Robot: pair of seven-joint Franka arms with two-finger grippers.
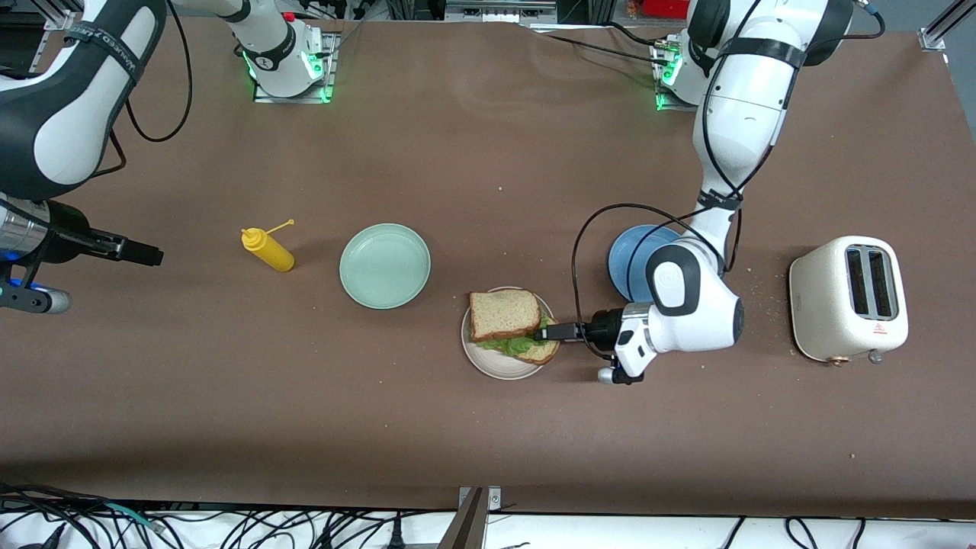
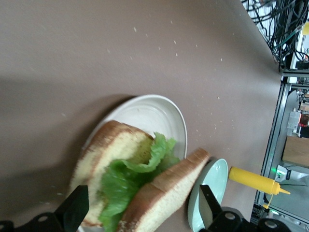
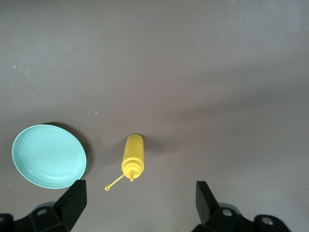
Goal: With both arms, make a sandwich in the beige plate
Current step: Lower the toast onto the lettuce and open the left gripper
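The sandwich [image 1: 509, 326] lies on the beige plate [image 1: 496, 366]: a bottom bread slice, ruffled green lettuce [image 2: 128, 176] and a top slice [image 2: 166, 191] that leans tilted and offset on the lettuce. My left gripper [image 1: 543, 333] is at the sandwich's edge toward the left arm's end. In the left wrist view the left gripper [image 2: 140, 212] is open, its fingers wide on either side of the bread without touching it. My right gripper [image 1: 149, 254] waits open over bare table at the right arm's end, and nothing is between its fingers [image 3: 72, 200].
A mint green plate [image 1: 385, 265] and a standing yellow squeeze bottle [image 1: 268, 249] sit toward the right arm's end. A blue plate [image 1: 637, 259] lies partly under the left arm. A white toaster [image 1: 849, 299] stands at the left arm's end.
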